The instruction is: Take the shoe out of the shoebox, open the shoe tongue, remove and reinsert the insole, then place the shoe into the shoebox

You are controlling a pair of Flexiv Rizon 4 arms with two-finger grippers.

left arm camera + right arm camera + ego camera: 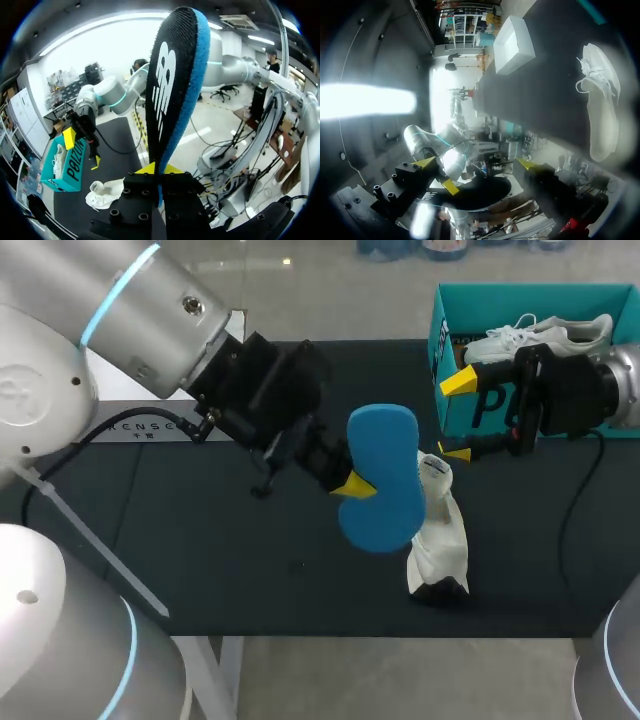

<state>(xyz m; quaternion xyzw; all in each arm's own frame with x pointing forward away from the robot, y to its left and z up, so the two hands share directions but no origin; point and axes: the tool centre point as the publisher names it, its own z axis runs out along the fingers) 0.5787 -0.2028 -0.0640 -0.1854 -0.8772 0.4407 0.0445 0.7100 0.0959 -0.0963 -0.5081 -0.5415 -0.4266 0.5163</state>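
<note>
**Head view.** The left pincer (pixel 352 483) is closed on the blue insole (pixel 385 470), which is gripped at its edge and held above the dark surface (pixel 250 560) near the middle. The white shoe (pixel 437 540) is out of the shoebox and rests on the surface just beside the insole, partly overlapped by it. Whether the two touch cannot be told. The teal shoebox (pixel 490 405) stands at the far right of the surface, and a second shoe (pixel 540 337), also white, is seen inside it. The right pincer (pixel 457 417) is held wide, with nothing between its yellow tips, in front of the shoebox's wall and above the shoe's opening.

**Left wrist view.** The insole (pixel 172 85) is shown upright between the fingers of the left pincer (pixel 160 172), its black face and blue edge both visible. Beyond it, the shoe (pixel 107 192) lies on the surface, the shoebox (pixel 67 170) stands behind the shoe, and the right pincer (pixel 81 149) is spread in front of the box.

**Right wrist view.** The right pincer (pixel 475 163) is seen open, with the shoe (pixel 600 110) ahead of it on the surface. A white box (pixel 515 45) sits farther off on the surface.
</note>
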